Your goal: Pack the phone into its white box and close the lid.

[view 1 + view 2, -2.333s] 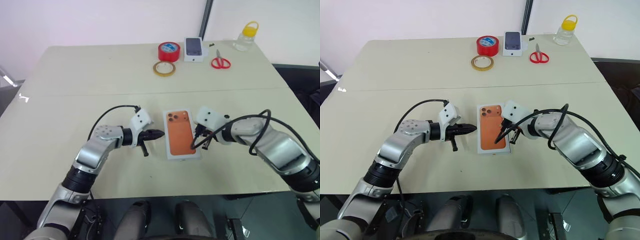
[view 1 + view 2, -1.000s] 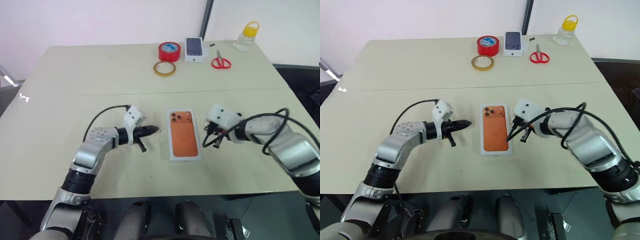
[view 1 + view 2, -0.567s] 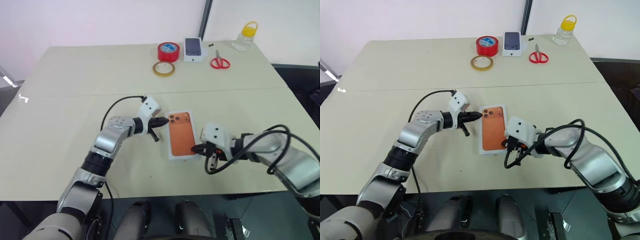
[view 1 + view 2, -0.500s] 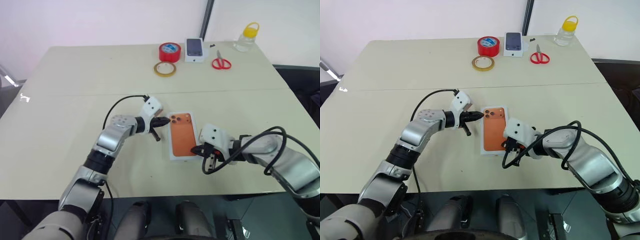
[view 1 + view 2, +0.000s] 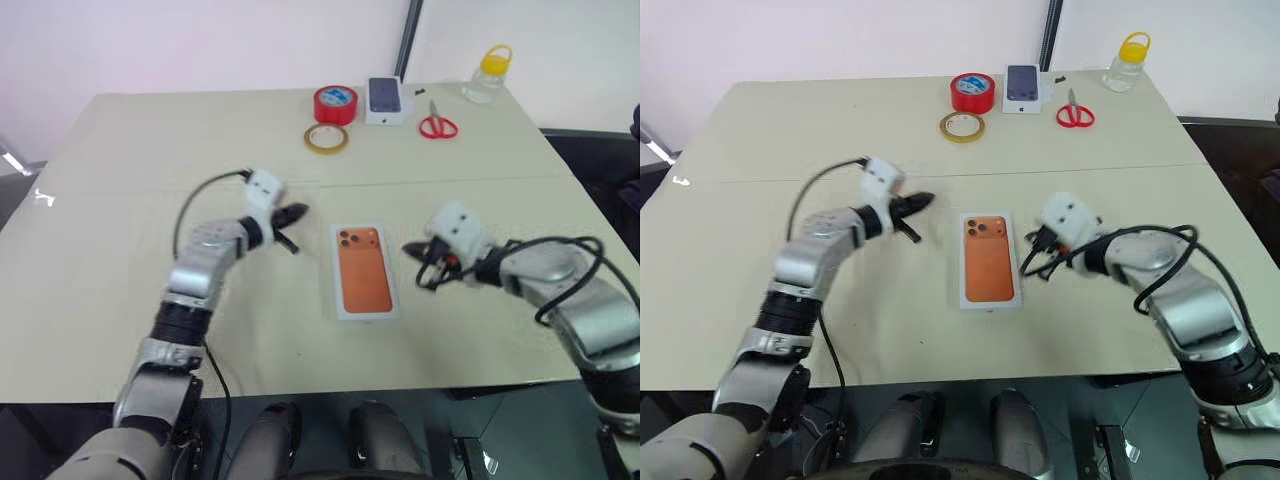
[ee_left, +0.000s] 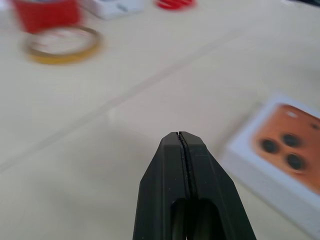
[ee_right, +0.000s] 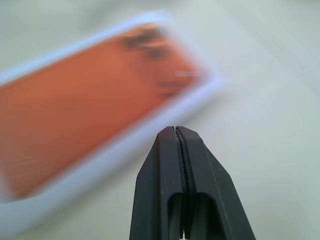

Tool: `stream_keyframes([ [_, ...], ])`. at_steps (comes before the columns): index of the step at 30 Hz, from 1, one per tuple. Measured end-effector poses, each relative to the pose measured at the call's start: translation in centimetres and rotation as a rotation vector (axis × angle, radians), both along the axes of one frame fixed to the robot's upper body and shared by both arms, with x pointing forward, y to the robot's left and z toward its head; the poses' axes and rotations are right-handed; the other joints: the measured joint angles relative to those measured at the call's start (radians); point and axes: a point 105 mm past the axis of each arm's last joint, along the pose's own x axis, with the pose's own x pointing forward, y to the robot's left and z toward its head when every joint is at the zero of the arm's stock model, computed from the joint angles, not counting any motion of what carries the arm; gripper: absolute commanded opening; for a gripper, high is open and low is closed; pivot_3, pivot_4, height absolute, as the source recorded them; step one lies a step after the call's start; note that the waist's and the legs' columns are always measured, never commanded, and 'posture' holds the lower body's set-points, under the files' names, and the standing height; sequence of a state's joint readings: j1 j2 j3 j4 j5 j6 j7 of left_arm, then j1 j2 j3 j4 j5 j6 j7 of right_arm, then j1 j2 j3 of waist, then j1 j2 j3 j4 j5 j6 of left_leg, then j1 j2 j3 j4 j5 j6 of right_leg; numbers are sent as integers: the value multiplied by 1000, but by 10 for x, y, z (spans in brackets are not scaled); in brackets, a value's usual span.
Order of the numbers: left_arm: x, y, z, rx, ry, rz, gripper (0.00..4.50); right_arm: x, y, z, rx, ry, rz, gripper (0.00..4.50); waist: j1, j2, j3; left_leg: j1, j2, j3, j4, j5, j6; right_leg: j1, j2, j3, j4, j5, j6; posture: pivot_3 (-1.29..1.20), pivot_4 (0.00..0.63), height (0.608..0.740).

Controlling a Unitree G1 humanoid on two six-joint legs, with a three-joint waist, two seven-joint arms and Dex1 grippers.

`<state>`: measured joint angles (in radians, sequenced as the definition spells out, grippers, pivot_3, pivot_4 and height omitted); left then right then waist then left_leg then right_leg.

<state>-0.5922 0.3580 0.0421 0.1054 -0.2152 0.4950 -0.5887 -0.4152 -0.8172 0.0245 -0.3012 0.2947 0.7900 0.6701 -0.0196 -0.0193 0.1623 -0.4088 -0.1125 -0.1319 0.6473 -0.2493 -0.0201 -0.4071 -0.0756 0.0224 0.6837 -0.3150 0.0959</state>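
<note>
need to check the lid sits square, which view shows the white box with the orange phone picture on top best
The right eye view: the white box with the orange phone picture lies whole and sharp between both grippers. The left eye view shows it whole too. The left wrist view catches one corner with the printed lenses; the right wrist view shows it blurred and cut off.

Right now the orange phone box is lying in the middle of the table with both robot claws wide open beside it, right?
Not quite. The box does lie mid-table with a claw on each side, but both claws are shut. The left wrist view shows the left gripper with its fingers pressed together, and the right wrist view shows the same for the right gripper. Neither holds anything.
</note>
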Motion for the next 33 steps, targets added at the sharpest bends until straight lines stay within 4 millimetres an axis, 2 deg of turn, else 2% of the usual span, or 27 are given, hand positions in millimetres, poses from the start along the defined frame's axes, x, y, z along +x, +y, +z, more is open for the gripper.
stream_keyframes([
  [2,-7,38,-2,2,-1,114,0,13,-21,7,69,-16,-73,23,5,0,0,0,0,0,0,0,0,0,0,0,0,0,0,0,150,740],
  [5,-23,78,-16,33,36,232,0,21,-38,16,152,-31,-101,23,8,0,0,0,0,0,0,0,0,1,0,0,-1,0,0,0,150,740],
  [9,-45,103,-26,45,65,298,0,26,-46,11,192,-11,-83,23,11,0,0,0,0,0,0,0,0,1,-1,0,-1,0,0,0,150,740],
  [14,-57,116,-24,21,64,341,0,29,-48,6,211,10,-44,23,5,0,0,0,0,0,0,0,0,1,-1,0,-1,0,0,0,150,740],
  [23,-61,116,-21,-18,64,386,0,50,-43,12,285,-28,-22,23,5,1,0,0,0,0,0,0,0,1,-1,0,-1,0,0,0,150,740],
  [27,-62,114,-18,-27,56,382,0,53,-36,14,289,-37,8,23,5,1,0,0,0,0,0,0,0,1,-1,0,-1,0,0,0,150,740],
  [33,-67,116,-24,-23,74,396,0,51,-29,8,302,-27,25,23,5,1,0,0,0,0,0,0,0,1,-1,0,-1,0,0,0,150,740],
])
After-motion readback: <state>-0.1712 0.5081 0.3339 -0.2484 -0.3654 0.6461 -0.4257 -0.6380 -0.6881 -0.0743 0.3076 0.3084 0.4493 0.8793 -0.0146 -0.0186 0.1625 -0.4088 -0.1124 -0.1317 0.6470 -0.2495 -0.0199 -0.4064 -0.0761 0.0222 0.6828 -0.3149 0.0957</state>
